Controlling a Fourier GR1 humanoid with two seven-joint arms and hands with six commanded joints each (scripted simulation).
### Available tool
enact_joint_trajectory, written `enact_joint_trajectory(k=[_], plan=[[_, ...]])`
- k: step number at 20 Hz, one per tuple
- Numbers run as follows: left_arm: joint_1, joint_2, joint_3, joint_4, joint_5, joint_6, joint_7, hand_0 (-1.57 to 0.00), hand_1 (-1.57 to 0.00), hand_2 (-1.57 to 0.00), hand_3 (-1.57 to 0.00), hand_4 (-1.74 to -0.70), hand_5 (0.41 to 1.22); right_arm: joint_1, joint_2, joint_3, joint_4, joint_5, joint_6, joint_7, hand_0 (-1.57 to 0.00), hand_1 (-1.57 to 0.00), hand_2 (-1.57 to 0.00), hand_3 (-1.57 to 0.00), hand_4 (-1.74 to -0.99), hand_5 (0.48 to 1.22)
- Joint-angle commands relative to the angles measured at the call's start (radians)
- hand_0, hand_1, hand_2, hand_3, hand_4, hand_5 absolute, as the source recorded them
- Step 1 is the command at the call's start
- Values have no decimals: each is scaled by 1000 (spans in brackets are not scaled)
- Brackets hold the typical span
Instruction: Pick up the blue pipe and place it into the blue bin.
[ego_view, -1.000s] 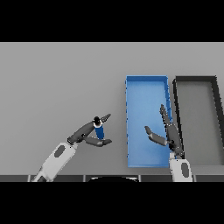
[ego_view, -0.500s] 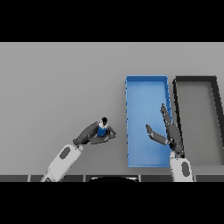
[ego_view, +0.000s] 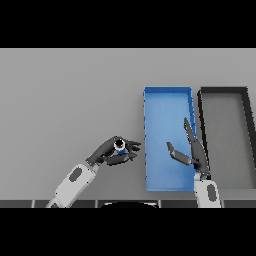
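Note:
A short blue pipe (ego_view: 120, 146) with a dark open end facing up is held in my left hand (ego_view: 107, 152), whose fingers and thumb curl round it just left of the blue bin (ego_view: 168, 92). The pipe's blue body is mostly hidden by the fingers. My right hand (ego_view: 192, 152) hovers open over the bin's right half, fingers straight and pointing away from me, thumb spread to the left.
A black bin (ego_view: 224, 91) stands right beside the blue bin, sharing its long side. The grey table (ego_view: 65, 95) stretches to the left and far side.
My left hand has carried the pipe to the right, towards the blue bin, and tipped it so its open end faces up. The right hand has stayed in place.

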Motion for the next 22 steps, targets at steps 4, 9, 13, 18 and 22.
enact_joint_trajectory(k=[4,9,13,18,22], plan=[[-52,-10,-11,-50,12,-8,84,-1555,-1557,-1558,-1446,-1723,1215,12,0,3,-5,0,5,-27,1,1,1,1,-1216,637],[-68,-10,-26,-78,20,-23,144,-1566,-1566,-1567,-1441,-1727,1219,8,-5,-5,2,-7,9,-16,1,1,1,1,-1186,629],[-64,-4,-26,-86,26,-33,165,-1569,-1569,-1569,-1443,-1730,1219,11,13,-3,30,-43,36,2,1,1,1,1,-1178,629],[-54,7,-24,-92,10,-35,145,-1570,-1570,-1570,-1439,-1731,1220,15,21,-12,38,-86,61,-8,1,1,1,1,-1197,618],[-43,1,-28,-93,7,-36,149,-1571,-1571,-1571,-1440,-1731,1221,-20,-20,-31,-33,-264,189,20,1,1,1,1,-1199,593]])
